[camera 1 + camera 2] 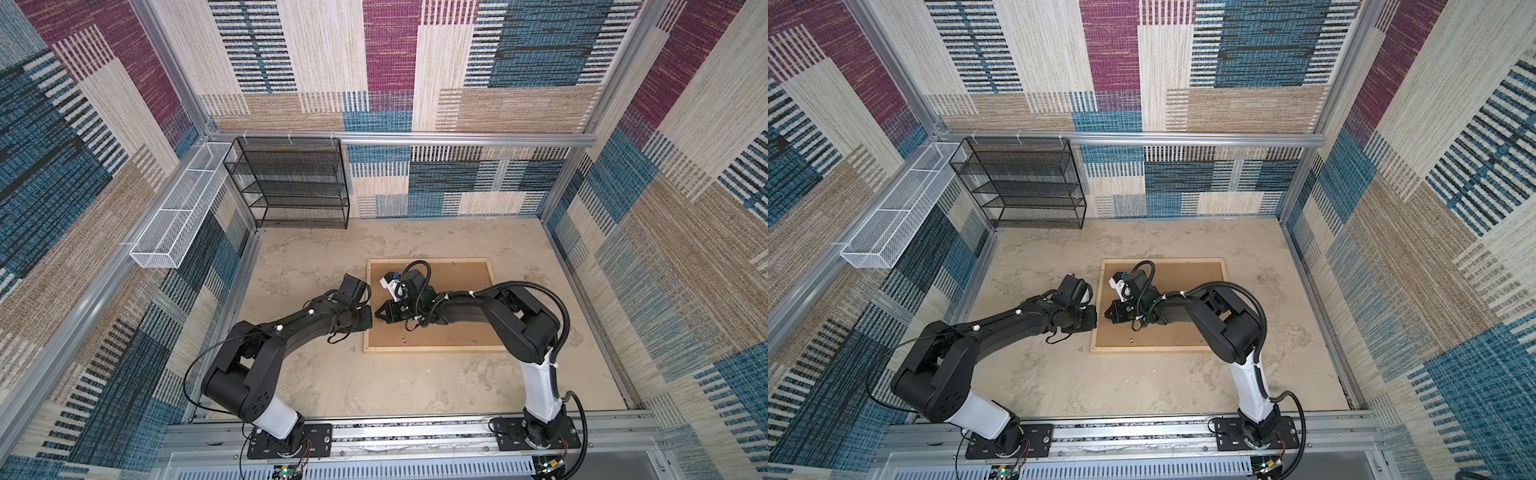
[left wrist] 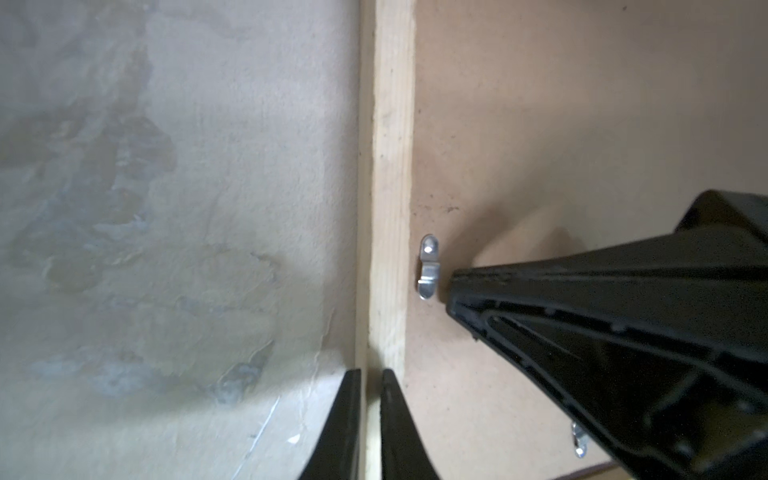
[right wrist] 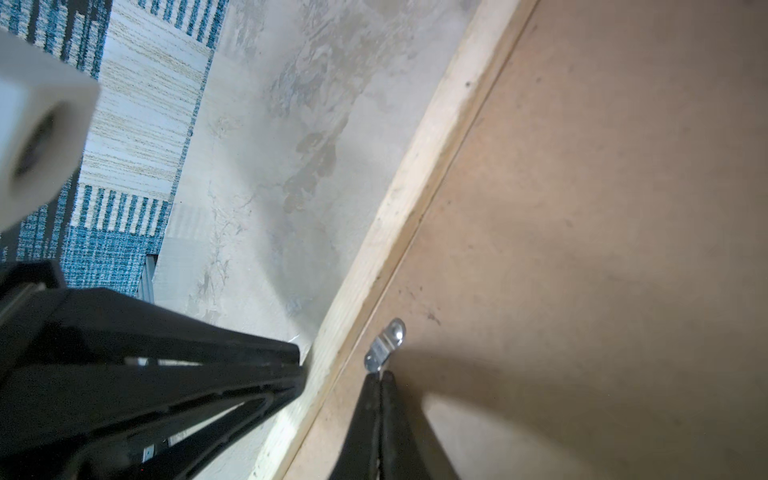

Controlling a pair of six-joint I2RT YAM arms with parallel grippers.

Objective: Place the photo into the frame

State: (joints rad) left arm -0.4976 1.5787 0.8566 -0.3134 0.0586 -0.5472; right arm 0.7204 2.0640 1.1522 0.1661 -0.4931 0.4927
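Frame [image 1: 432, 349] flat; right pincer [image 3: 379, 378] pressed together at clip [image 3: 384, 345]; left pincer [image 2: 371, 376] astride its edge, grip unclear.

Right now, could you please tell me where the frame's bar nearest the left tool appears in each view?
In a top view: the frame bar is the rectangle's left edge.
In a top view: likewise the left edge.
Left wrist: pale strip between table and backing board.
Right wrist: pale strip through the middle.
Shared landmark: the brown backing board beside it.
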